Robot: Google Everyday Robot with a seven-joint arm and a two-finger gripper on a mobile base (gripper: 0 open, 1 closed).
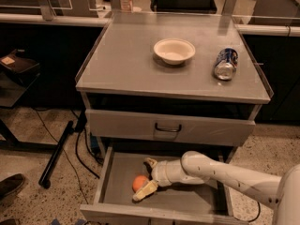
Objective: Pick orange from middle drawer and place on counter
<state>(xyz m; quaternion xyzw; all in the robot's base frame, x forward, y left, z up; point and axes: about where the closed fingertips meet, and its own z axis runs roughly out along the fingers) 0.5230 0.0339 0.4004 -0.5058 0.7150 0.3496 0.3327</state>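
In the pulled-out middle drawer (121, 175), the orange (139, 182) rests on the grey floor left of centre. The gripper (148, 177) reaches in from the right, fingers spread apart, one behind the fruit and one at its front, not clamped on it. On the counter (126, 64) above stand a white bowl (174, 50) and, to its right, a blue soda can (226, 63) on its side

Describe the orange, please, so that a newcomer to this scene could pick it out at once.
Below the grey cabinet's counter, the pulled-out middle drawer holds one loose thing. Near its left side, between the open fingers of the tool, lies the orange: small, round and the only orange-coloured thing, unlike the white bowl and blue can up top.
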